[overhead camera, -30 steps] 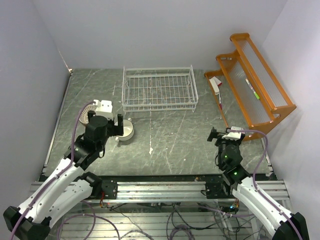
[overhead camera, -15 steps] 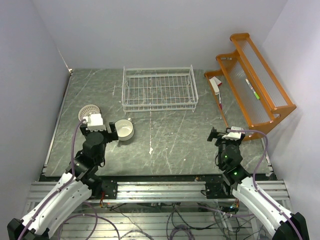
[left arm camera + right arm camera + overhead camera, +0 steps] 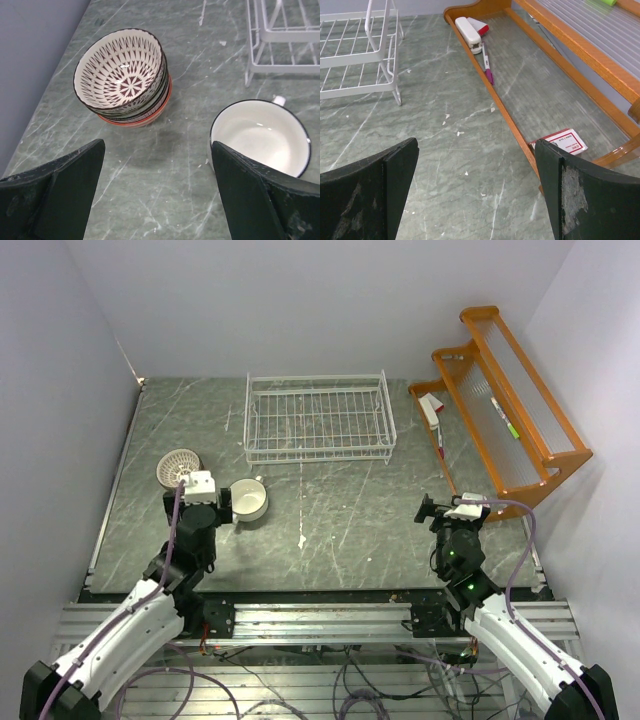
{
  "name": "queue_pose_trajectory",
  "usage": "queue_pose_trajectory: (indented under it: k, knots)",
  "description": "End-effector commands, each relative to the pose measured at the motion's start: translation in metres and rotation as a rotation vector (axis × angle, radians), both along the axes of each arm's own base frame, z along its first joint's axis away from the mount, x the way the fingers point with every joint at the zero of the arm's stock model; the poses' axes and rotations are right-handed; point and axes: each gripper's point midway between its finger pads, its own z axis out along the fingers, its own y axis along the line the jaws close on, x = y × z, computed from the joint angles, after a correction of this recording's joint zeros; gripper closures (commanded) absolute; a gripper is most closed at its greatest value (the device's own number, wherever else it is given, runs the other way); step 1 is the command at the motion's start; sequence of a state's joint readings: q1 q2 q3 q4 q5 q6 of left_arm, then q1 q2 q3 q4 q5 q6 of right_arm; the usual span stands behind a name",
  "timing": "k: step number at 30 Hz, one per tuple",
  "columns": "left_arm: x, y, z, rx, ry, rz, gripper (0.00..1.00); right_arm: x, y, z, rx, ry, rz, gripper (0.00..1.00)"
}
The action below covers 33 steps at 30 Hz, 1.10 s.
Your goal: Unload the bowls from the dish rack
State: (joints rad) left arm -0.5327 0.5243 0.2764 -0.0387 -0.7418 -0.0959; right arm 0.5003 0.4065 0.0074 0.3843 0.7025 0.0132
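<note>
The white wire dish rack (image 3: 320,420) stands empty at the back middle; its corner shows in the left wrist view (image 3: 285,35) and the right wrist view (image 3: 355,55). A stack of patterned bowls (image 3: 178,467), the lowest with red markings, sits on the table left of the rack (image 3: 122,75). A white bowl with a side handle (image 3: 248,499) stands to its right (image 3: 260,137). My left gripper (image 3: 200,498) is open and empty just on the near side of both (image 3: 157,150). My right gripper (image 3: 447,505) is open and empty over bare table (image 3: 476,147).
An orange wooden shelf (image 3: 500,390) stands at the right (image 3: 520,100). On it lie a white and red stapler-like item (image 3: 472,27), a pen (image 3: 486,62) and a red and white card (image 3: 560,141). Walls close in on the left and right.
My left arm has drawn back toward the near edge, away from the stack of bowls, which now shows whole. The right arm has not moved.
</note>
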Motion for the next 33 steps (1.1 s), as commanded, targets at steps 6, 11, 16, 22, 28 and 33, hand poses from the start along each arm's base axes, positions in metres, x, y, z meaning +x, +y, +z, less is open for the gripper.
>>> queue_pose_trajectory:
  k: [6,11,16,22,28,33]
  knots:
    - [0.006,0.017,-0.007,-0.001,-0.039,0.107,0.02,-0.010,-0.007,-0.046,-0.052,0.079,-0.004,0.00]
    - [0.003,0.017,-0.016,-0.007,-0.042,0.100,0.02,-0.009,-0.007,-0.045,-0.053,0.080,-0.005,0.00]
    - [-0.005,0.030,-0.018,-0.032,-0.105,0.161,0.02,-0.009,-0.006,-0.046,-0.052,0.080,-0.004,0.00]
    - [-0.005,0.025,-0.029,-0.022,-0.122,0.110,0.02,-0.009,-0.007,-0.045,-0.052,0.079,-0.005,0.00]
    - [-0.005,0.024,-0.031,-0.024,-0.118,0.104,0.02,-0.009,-0.006,-0.046,-0.053,0.080,-0.004,0.00]
    - [-0.004,0.024,-0.030,-0.023,-0.119,0.105,0.02,-0.009,-0.007,-0.046,-0.052,0.080,-0.005,0.00]
